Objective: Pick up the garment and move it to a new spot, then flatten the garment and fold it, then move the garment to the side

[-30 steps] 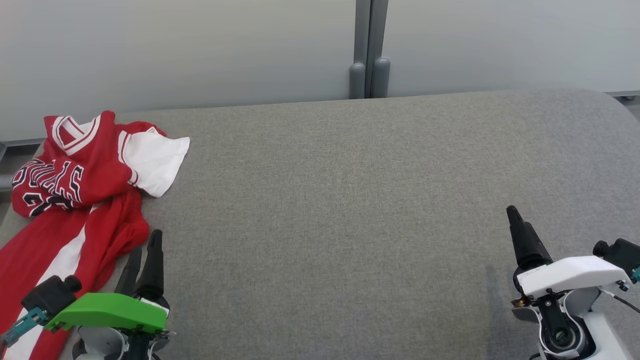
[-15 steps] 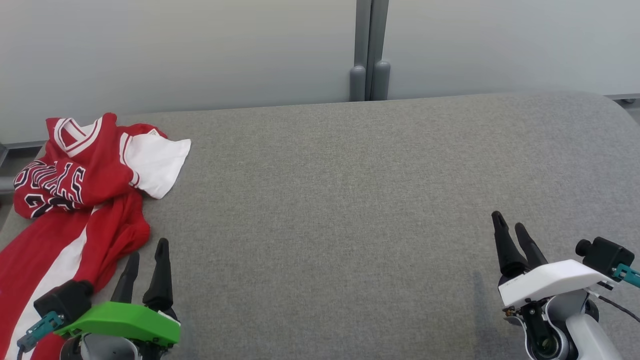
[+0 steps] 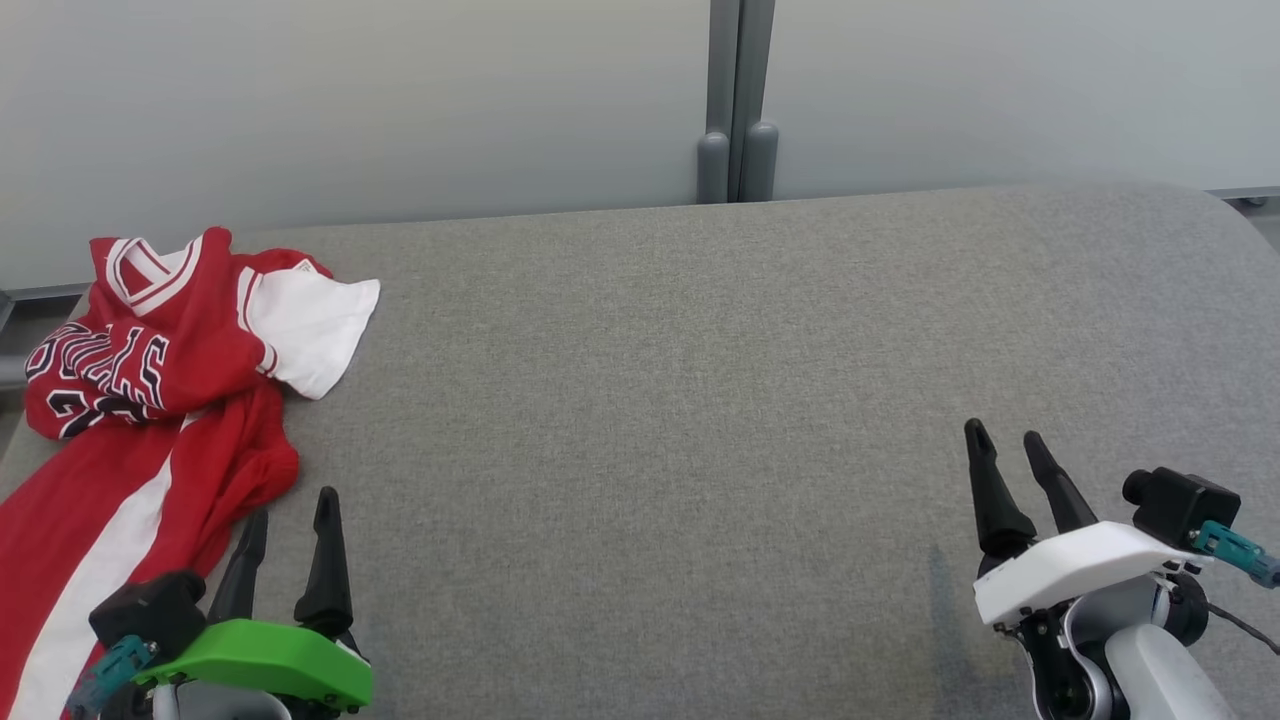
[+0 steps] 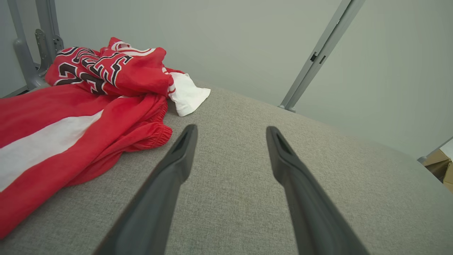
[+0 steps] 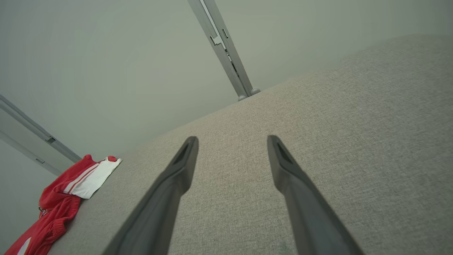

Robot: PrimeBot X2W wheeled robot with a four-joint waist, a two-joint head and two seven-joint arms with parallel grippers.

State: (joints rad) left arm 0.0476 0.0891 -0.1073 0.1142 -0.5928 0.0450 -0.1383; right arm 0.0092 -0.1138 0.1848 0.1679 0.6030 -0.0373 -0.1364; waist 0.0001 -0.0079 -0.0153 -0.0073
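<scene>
The garment [image 3: 150, 390] is a red and white jersey with dark lettering, lying crumpled at the far left of the grey table [image 3: 680, 400], part of it trailing off the left edge. From the left wrist it appears as a red heap [image 4: 88, 99] up and to the left of the fingers. My left gripper [image 3: 290, 505] stands open at the lower left, just right of the garment's hem, with nothing between its fingers. At the lower right my right gripper [image 3: 1005, 438] is open and empty too, far from the garment [image 5: 67, 198].
Pale wall panels with a grey vertical post [image 3: 735, 100] run behind the table's far edge. A metal frame [image 4: 32, 42] stands beyond the garment at the left. A cardboard box corner [image 4: 440, 166] shows past the table's right side.
Both grippers have drawn back toward the bottom of the head view. The right gripper has also shifted left and turned so both fingers show. The garment lies as before.
</scene>
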